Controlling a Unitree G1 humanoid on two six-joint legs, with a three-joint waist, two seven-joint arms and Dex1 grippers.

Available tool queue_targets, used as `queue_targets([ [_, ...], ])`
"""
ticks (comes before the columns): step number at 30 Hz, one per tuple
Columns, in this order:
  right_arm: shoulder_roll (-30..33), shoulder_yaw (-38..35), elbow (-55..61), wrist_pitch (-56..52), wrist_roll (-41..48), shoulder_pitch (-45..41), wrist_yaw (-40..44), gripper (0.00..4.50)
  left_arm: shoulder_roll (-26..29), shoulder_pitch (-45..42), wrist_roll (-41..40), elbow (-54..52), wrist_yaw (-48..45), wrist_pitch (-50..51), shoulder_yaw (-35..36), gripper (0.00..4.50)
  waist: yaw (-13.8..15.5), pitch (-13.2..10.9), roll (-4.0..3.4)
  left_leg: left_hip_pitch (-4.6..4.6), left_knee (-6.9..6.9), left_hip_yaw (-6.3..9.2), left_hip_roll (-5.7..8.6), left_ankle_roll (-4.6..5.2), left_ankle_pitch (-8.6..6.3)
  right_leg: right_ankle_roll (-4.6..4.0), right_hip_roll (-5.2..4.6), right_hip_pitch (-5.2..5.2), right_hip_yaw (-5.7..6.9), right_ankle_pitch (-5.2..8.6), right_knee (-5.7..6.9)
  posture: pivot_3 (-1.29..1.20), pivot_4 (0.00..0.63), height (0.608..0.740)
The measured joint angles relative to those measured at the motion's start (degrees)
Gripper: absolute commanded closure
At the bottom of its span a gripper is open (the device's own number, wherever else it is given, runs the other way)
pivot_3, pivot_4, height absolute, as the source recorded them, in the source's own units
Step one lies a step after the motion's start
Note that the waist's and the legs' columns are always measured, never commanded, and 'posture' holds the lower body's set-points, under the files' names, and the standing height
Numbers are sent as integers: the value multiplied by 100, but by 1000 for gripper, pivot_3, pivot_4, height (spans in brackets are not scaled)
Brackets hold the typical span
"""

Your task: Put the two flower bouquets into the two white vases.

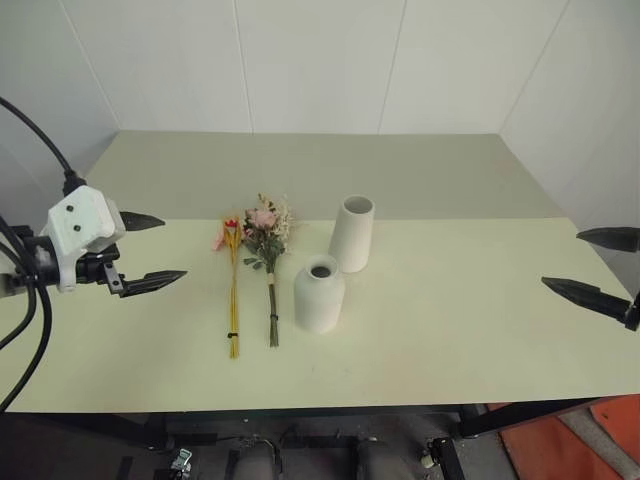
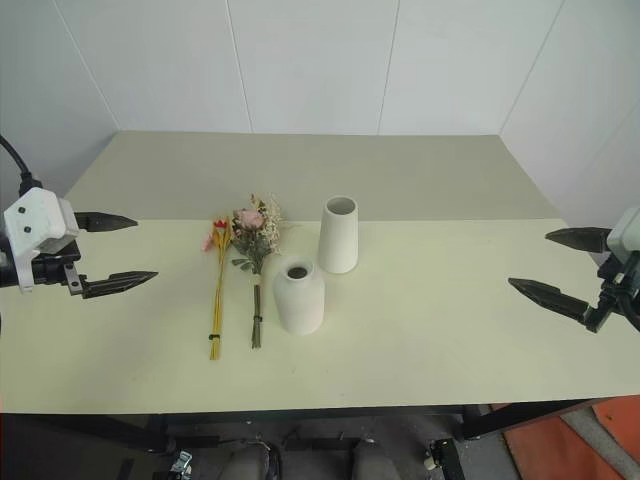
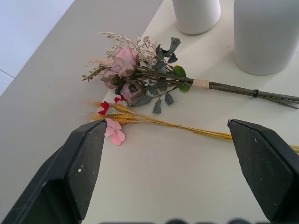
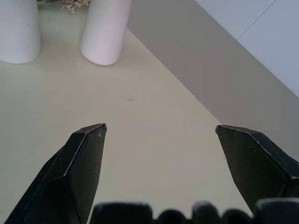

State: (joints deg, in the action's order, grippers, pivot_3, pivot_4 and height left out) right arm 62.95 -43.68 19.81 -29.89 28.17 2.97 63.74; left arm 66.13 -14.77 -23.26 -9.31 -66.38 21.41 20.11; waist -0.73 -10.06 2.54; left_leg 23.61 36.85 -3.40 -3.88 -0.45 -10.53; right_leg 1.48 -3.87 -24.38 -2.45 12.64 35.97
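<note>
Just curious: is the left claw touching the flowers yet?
Apart. In the left eye view the left gripper hangs open beside the bouquets, bare table between.

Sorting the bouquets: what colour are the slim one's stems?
Yellow; the slim bouquet shows them best in the left eye view.

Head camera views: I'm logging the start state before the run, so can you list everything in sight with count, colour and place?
Wheat bouquet: one, yellow stems, red-pink blooms, lying flat, leftmost item.
Rose bouquet: one, pink and cream, green stems, lying just right of the wheat bouquet.
Short vase: one, white, narrow mouth, upright, right of the rose stems.
Tall vase: one, white, wide mouth, upright behind the short vase.
Table: one, pale cream.
Left hand: black fingers, open, empty, above table's left edge.
Right hand: black fingers, open, empty, at right edge.
</note>
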Motion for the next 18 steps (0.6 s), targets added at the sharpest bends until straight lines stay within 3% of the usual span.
queue_targets([
  [11, 0, 67, 0, 0, 6, -7, -14, 91, -49, -10, 175, -277, 251, -54, -5, 0, 0, 0, 0, 0, 0, 0, 0, 0, 0, 0, 0, 1, 0, 0, 0, 0, 150, 740],
  [14, 1, 109, 42, -9, 20, -7, -5, 91, -351, -279, 298, -651, 1108, 550, -97, 0, 8, 0, 2, 1, 0, 2, 1, 0, 0, 2, 1, 3, 0, -1, 2, 0, 150, 740],
  [18, 48, 225, 186, -81, 76, -47, 8, 91, -309, -667, 131, -1623, 1919, 2407, -517, 0, 3, -1, 3, 5, 1, 3, 5, 1, 1, 41, 1, 3, -2, -20, 1, 0, 150, 740],
])
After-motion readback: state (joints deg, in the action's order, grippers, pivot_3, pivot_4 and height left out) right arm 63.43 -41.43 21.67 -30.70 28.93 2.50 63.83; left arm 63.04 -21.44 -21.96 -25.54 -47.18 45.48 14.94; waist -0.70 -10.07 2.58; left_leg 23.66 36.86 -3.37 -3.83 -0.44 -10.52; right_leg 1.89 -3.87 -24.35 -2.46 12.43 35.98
